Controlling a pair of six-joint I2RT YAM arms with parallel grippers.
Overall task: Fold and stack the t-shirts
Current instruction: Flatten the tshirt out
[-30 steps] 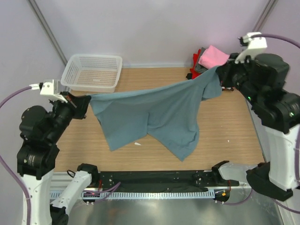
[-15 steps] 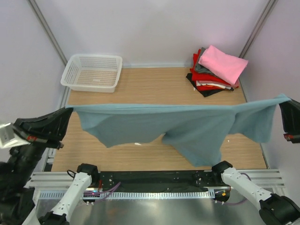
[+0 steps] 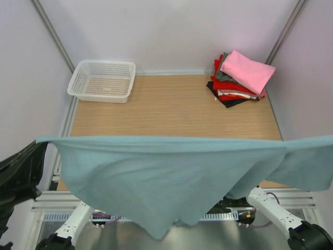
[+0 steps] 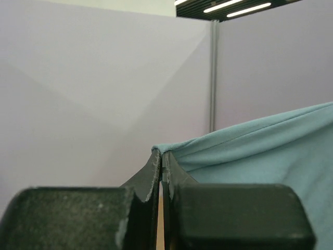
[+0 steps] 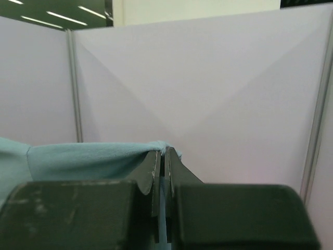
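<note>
The large teal-blue t-shirt [image 3: 166, 177] hangs stretched wide in the air, high above the table's near edge, close to the top camera. My left gripper [image 3: 37, 141] is shut on its left corner; in the left wrist view the gripper [image 4: 162, 156] pinches the cloth [image 4: 260, 151]. My right gripper is out of the top view past the right edge; in the right wrist view it [image 5: 165, 153] is shut on the shirt's other corner [image 5: 83, 159]. A stack of folded t-shirts [image 3: 240, 78], pink on top over grey, red, white and black, lies at the table's far right.
A white plastic lattice basket [image 3: 102, 80] stands at the far left of the wooden table [image 3: 171, 107]. Lilac walls enclose the cell on three sides. The hanging shirt hides part of the arm bases and the table's near edge.
Both grippers have risen and pulled back toward the camera, lifting the teal shirt off the table and stretching it wide. It now hangs free, hiding the near edge.
</note>
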